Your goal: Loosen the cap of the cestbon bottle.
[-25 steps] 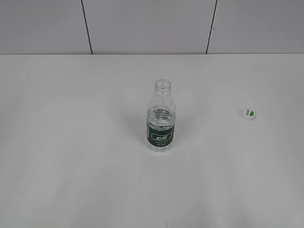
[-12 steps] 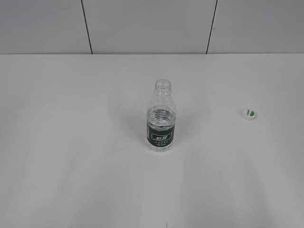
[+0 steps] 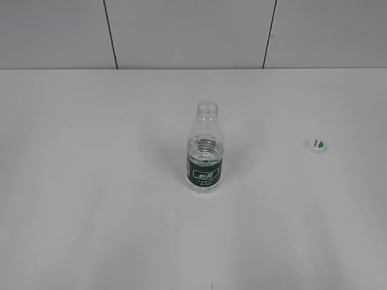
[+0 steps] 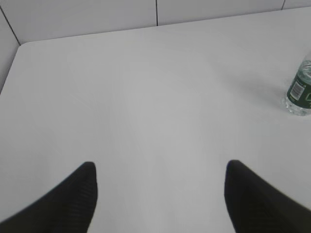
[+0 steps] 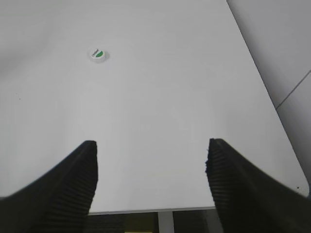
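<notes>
- The bottle (image 3: 205, 157) stood upright near the middle of the white table (image 3: 91, 211), and I take it as the landmark for all places here.
- Its neck was open at the top; the threaded mouth was bare and no cap sat on it.
- A dark green label band with white lettering went around the lower part of the bottle, and some water was visible inside at about the level of the band's upper edge.
- The cap (image 3: 317, 144) lay flat on the table well to the right of the bottle and a little farther back, with its green leaf mark facing up. It touched nothing else.
- In the exterior view no arm or gripper was near the bottle.
- The left gripper (image 4: 160, 189) hung over bare table, well to the left of the bottle. Its two dark fingers were spread wide and held nothing. In the left wrist view only the lower part of the bottle (image 4: 300, 92) showed, at the right edge.
- The right gripper (image 5: 151, 174) was above the table's near edge, well to the right of the bottle, which did not show in the right wrist view. Its fingers also stood wide apart and were empty.
- The cap (image 5: 98, 55) lay ahead of the right gripper, apart from the fingers.
- Behind the bottle, grey wall panels (image 3: 187, 33) with dark seams rose from the table's far edge.
</notes>
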Controlling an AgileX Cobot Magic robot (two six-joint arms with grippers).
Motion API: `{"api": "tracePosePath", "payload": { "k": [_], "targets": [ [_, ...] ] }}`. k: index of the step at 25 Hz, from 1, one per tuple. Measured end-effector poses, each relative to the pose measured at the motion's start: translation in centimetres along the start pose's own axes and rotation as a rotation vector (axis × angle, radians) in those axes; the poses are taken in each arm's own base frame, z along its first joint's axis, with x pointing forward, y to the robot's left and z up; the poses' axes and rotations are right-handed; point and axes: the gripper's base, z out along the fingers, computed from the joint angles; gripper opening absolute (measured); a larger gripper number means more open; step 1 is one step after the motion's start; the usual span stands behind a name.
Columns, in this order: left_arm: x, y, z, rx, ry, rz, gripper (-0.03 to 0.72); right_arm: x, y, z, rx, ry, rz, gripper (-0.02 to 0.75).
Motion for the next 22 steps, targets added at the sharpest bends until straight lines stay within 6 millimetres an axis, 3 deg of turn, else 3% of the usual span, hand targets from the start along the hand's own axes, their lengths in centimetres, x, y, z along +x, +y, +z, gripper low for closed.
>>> {"api": "tracePosePath", "payload": {
  "k": [22],
  "targets": [
    [0.0,0.0,0.0,0.0,0.0,0.0,0.467,-0.02,0.01,0.0,-0.001,-0.002,-0.033,0.534]
  ]
}}
